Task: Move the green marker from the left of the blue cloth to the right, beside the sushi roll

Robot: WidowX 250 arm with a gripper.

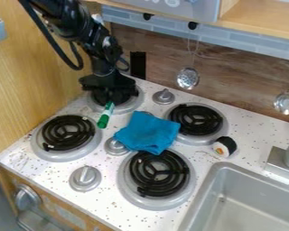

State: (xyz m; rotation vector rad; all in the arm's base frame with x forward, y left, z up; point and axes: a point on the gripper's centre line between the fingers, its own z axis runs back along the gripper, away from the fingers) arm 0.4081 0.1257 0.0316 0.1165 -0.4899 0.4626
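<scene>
the black gripper (115,97) is hanging over the far-left burner (133,105), and whether it is open or closed i cannot tell. a green and white marker (105,116) is slanting out from right beneath it, its green end pointing toward the camera. just right of the marker, a crumpled blue cloth (148,132) is lying among the burners, its lower edge reaching the front burner (129,191). farther right, a toy sushi roll (224,146) is resting between the right-hand burner (220,135) and the grey sink (198,207).
</scene>
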